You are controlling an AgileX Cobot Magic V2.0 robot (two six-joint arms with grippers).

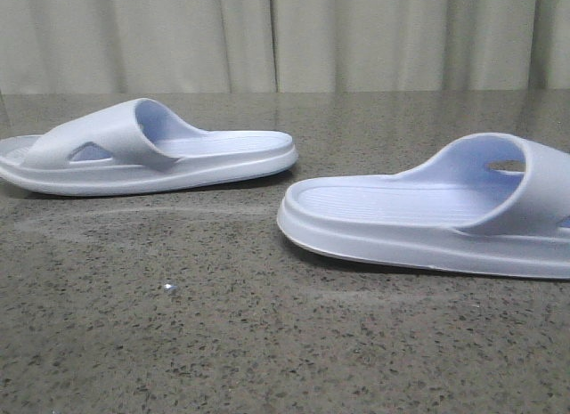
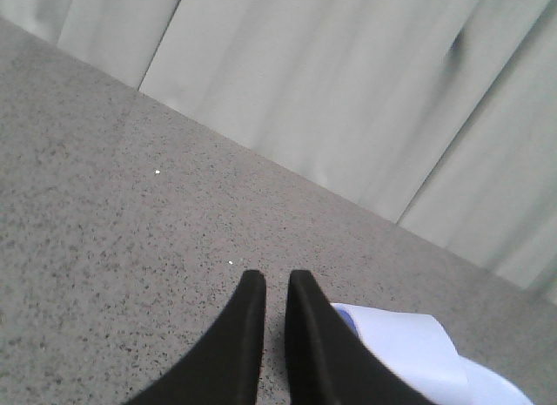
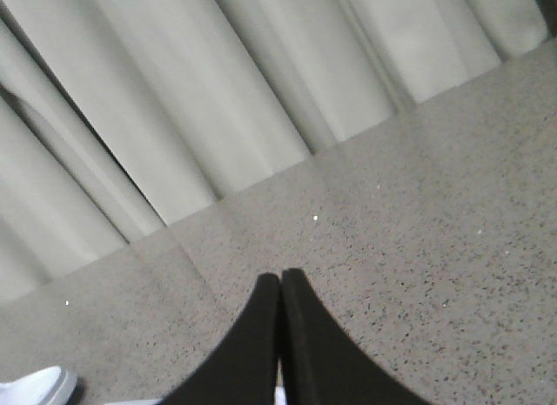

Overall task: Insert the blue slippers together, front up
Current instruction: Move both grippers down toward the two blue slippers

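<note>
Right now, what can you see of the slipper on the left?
The left slipper is pale blue and looks like soft foam. It has a thick sole, a ribbed footbed and a wide strap with a small triangle hole in its side. It lies flat, sole down, on the speckled table, apart from the other slipper. Nothing grips it.

Place: a staged robot test set-up indoors, not clearly a home or a shop.
Surface: a broad, dark grey speckled stone-look surface [image 1: 267, 343], polished enough to catch faint reflections, running back to the rear wall line.
Backdrop: pale grey-white pleated fabric curtain [image 1: 267, 36] hanging in vertical folds right behind the surface, closing off the room in all three views.
Furnishings: only the two pale blue-lavender foam slide slippers [image 1: 151, 147] lie on it.
Lighting: even, soft, indoor.
</note>
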